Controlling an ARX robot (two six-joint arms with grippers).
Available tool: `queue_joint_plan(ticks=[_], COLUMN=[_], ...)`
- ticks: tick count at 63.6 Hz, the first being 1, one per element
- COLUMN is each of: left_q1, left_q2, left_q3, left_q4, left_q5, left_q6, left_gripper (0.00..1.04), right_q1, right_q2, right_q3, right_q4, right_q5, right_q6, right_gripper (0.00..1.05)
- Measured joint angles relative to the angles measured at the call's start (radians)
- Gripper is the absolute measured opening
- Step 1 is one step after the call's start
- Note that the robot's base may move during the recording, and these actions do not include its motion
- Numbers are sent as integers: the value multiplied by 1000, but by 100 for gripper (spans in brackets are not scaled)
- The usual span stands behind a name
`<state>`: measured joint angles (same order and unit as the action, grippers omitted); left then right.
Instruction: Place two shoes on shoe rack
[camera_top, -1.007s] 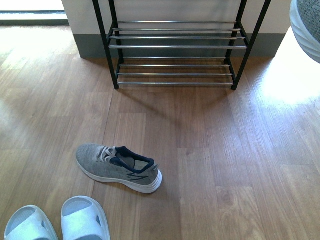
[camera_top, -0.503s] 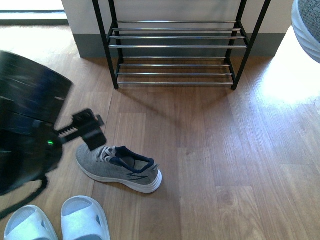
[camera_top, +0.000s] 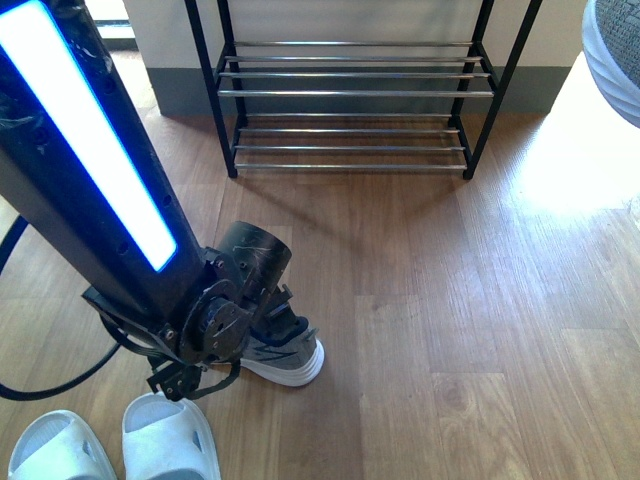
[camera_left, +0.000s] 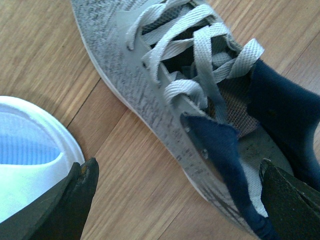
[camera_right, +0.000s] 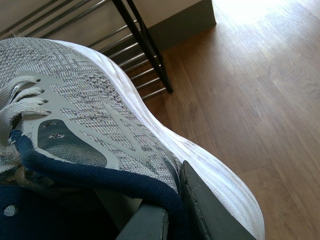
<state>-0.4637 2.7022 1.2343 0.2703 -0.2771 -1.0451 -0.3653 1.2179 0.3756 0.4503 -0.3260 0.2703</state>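
Note:
One grey sneaker (camera_top: 300, 357) lies on the wood floor, mostly hidden under my left arm; only its heel shows. In the left wrist view the sneaker (camera_left: 165, 65) lies between the spread fingers of my open left gripper (camera_left: 182, 175), one finger (camera_left: 82, 185) over the floor beside a slide, the other over the shoe's opening. My right gripper (camera_right: 172, 200) is shut on the navy collar of the second grey sneaker (camera_right: 100, 100), held up at the top right of the front view (camera_top: 612, 50). The shoe rack (camera_top: 350, 93) stands at the far wall.
Two pale slide sandals (camera_top: 170, 440) lie at the near left, one next to the left gripper (camera_left: 30, 145). The rack's black leg and chrome bars (camera_right: 135, 50) show past the held sneaker. A bright sunlit patch lies on the floor at the far right.
My left arm has swung in from the left and come down over the sneaker on the floor. The held sneaker at the top right has hardly moved.

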Motion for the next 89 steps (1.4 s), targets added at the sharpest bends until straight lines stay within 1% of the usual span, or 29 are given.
queue_joint_plan(ticks=[11,19,25,28,30,32,35,42,50,56,63,69,76,81,89], left_q1=[1,4,7,8,9,10,13,20,30,34,43,50,53,53,56], left_q2=[55,99,124,135,139,142,146,146,146,140,108,16,-137,-294,-540], left_q3=[88,166,210,229,235,241,254,256,256,246,200,83,-96,-256,-467], left_q4=[-27,-91,-137,-148,-152,-155,-166,-169,-169,-160,-115,-25,93,178,247], left_q5=[-8,6,9,9,10,10,11,10,8,-24,-38,-66,-115,-158,-228], left_q6=[1,2,3,4,4,5,8,13,32,75,146,226,314,373,440], left_gripper=[95,95,82,73,69,64,53,37,17,2,2,2,2,2,2], right_q1=[0,0,0,0,0,0,0,0,0,0,0,0,0,0,0], right_q2=[0,0,0,0,0,0,0,0,0,0,0,0,0,0,0], right_q3=[0,0,0,0,0,0,0,0,0,0,0,0,0,0,0], right_q4=[0,0,0,0,0,0,0,0,0,0,0,0,0,0,0], right_q5=[0,0,0,0,0,0,0,0,0,0,0,0,0,0,0], right_q6=[0,0,0,0,0,0,0,0,0,0,0,0,0,0,0], right_gripper=[4,4,4,4,4,4,4,4,4,4,4,4,4,4,4])
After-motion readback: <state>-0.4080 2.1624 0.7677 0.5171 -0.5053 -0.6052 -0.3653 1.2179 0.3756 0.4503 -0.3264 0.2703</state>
